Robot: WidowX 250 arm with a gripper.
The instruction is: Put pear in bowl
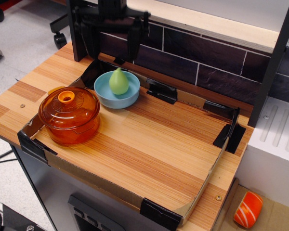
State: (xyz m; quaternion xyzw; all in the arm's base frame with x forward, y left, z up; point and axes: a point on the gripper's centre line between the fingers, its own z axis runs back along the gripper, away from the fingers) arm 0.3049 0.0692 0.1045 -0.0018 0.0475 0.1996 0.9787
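The light-green pear [118, 82] sits upright inside the light-blue bowl [106, 96] at the back left of the wooden board, tip pointing up. My black gripper [111, 44] hangs well above the bowl, near the top edge of the view. Its two fingers [134, 42] are spread wide apart with nothing between them. It touches neither pear nor bowl.
An orange translucent lidded pot [69, 114] stands left front of the bowl. The board [154, 144] has a low cardboard rim with black corner clips [161, 214]. A dark tiled wall [207, 62] runs behind. An orange-and-white striped toy [248, 210] lies off the board at lower right.
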